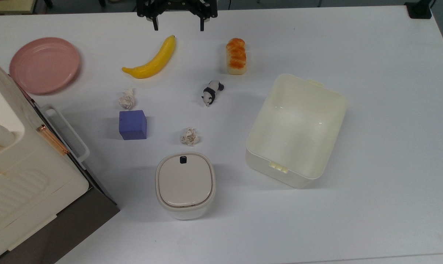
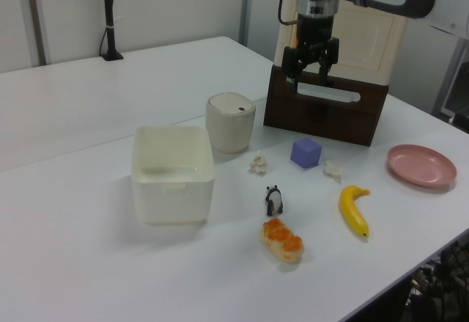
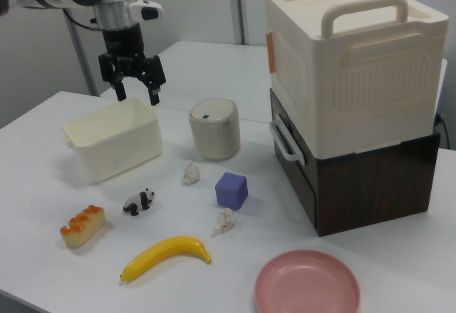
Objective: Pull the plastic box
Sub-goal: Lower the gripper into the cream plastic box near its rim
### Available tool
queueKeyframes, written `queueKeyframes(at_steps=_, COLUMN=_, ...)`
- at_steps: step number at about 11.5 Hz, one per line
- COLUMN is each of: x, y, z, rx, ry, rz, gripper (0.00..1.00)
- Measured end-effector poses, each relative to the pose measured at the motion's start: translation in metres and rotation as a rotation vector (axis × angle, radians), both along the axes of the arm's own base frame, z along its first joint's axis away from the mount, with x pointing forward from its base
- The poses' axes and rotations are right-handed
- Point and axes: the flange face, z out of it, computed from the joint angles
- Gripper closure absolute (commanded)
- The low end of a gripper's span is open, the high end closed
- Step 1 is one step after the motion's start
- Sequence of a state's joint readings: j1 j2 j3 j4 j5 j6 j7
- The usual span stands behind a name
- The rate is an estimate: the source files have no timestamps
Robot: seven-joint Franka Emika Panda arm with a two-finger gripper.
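gripper (image 1: 178, 26): we see it hanging in the air over the desk's (image 1: 390, 110) far edge in the top view, fingers spread wide apart, holding nothing
gripper, side views: above the desk, pointing down, well clear of everything (image 2: 309, 79) (image 3: 137, 92)
plastic box (image 1: 296, 130): we see it on the top view's right half of the desk, upright, open top, nothing inside, turned a bit askew to the desk edges
box latch tab (image 1: 279, 167): on the short wall toward the top view's bottom edge
white bin (image 1: 185, 185): beige lid, black button, near the bottom edge in the top view, to the left of the box there, apart from it
bread (image 1: 236, 55): near the far edge, between banana and box
banana (image 1: 151, 58): just below the gripper in the top view
panda toy (image 1: 212, 91): mid-desk
purple cube (image 1: 132, 124): left of centre in the top view
paper wads: one (image 1: 127, 98) just above the cube, one (image 1: 189, 136) just above the bin
pink plate (image 1: 44, 65): top view's left end
big case (image 3: 353, 63): we see it stacked on a dark brown crate (image 3: 370, 177) at the top view's lower left corner
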State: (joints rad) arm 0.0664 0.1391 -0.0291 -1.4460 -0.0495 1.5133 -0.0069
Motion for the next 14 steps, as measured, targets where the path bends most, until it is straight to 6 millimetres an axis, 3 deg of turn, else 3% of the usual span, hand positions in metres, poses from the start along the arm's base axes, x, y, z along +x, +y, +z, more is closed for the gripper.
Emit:
queueKeyframes(at_steps=5, x=0.012, y=0.023, z=-0.010, rx=0.104, ry=-0.027, rz=0.184, gripper=0.00)
queueKeyframes(at_steps=8, x=0.022, y=0.071, z=-0.028, rx=0.131, ry=-0.043, rz=0.437, gripper=0.00)
queueKeyframes(at_steps=10, x=0.034, y=0.093, z=-0.036, rx=0.134, ry=-0.104, rz=0.589, gripper=0.00)
queueKeyframes(at_steps=14, x=0.062, y=0.135, z=-0.075, rx=0.096, ry=-0.198, rz=0.733, gripper=0.00)
